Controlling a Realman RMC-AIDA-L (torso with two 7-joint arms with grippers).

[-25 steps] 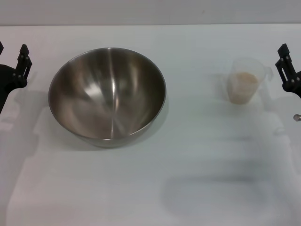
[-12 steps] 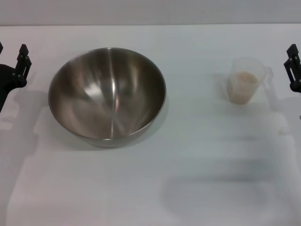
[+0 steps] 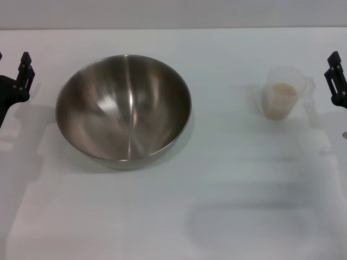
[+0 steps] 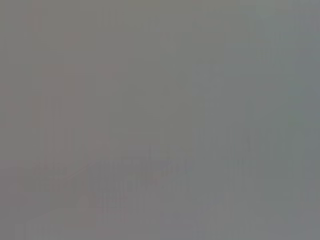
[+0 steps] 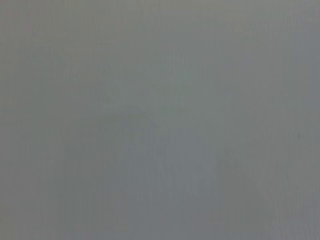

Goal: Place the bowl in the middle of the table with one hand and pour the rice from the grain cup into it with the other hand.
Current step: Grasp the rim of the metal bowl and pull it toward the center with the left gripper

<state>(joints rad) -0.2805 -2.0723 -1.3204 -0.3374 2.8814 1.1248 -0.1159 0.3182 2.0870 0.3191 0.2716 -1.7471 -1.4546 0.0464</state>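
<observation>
Shiny round steel bowl [image 3: 123, 108] looks slippery, so pinch its rim nearest the left gripper [image 3: 16, 81]; both grippers' fingers are part open. Small clear plastic cup [image 3: 282, 98] sits beside the right gripper [image 3: 337, 81].

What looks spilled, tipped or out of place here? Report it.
Nothing stands out. The bowl sits upright and empty on the table; the grain cup stands upright, rice inside, none spilled. Both grippers sit at the table's edges.

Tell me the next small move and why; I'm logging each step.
Probably bring the left gripper inward to the bowl rim: the bowl sits left of the table middle, ungrasped, and the grain cup still holds its rice.
</observation>
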